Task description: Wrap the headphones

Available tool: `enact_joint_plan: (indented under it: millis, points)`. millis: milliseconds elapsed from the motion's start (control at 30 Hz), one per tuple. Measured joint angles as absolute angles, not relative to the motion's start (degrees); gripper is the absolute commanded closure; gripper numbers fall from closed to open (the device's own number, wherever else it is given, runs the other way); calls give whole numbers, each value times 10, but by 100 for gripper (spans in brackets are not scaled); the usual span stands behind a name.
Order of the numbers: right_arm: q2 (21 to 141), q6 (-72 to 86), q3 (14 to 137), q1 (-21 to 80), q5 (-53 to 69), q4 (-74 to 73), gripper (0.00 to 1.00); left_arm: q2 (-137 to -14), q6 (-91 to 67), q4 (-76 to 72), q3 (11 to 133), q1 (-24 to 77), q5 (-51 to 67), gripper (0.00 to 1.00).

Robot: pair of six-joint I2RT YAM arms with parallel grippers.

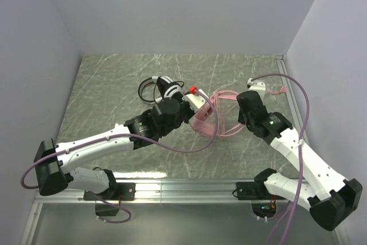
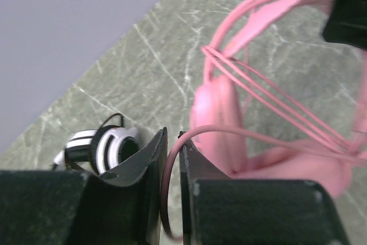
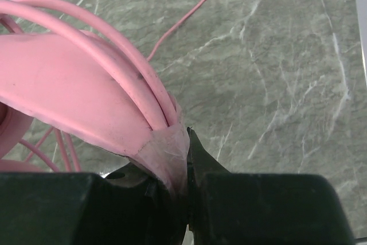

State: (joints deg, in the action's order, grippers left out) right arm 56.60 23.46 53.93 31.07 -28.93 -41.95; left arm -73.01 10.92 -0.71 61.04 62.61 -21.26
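Beside left pincer (image 2: 172, 142), black-and-white headset (image 2: 106, 147)

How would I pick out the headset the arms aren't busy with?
On the grey marble table, look toward the back, just beyond the wrist of the left arm. The black-and-white headset lies there with a black cable. Its neighbour, the pink headset, is pink all over.

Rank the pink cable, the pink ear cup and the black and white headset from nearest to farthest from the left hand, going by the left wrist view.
1. pink cable: in the left hand, between its fingers.
2. pink ear cup: just ahead, slightly right.
3. black and white headset: farther back, on the left.
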Motion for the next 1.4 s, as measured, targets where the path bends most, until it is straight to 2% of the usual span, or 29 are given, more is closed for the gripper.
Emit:
enact_joint_plan:
  millis: [133,467,667,933,1333,1400]
  points:
    - [549,231,539,318,-281,-434,100,-735,140,-10,615,601,-200,83]
    - [542,253,540,328,-347,-482,100,-752,170,7,637,593,-183,81]
    - [537,232,540,329,-279,-477,100,-747,191,-18,633,587,-164,81]
    - [513,216,540,342,-187,-461,100,-753,170,-71,630,506,-21,80]
    - [450,196,541,359,-96,-468,100,-830,76,-159,641,414,152,79]
    - [441,196,545,359,-88,-470,100,-830,55,-184,635,399,180,75]
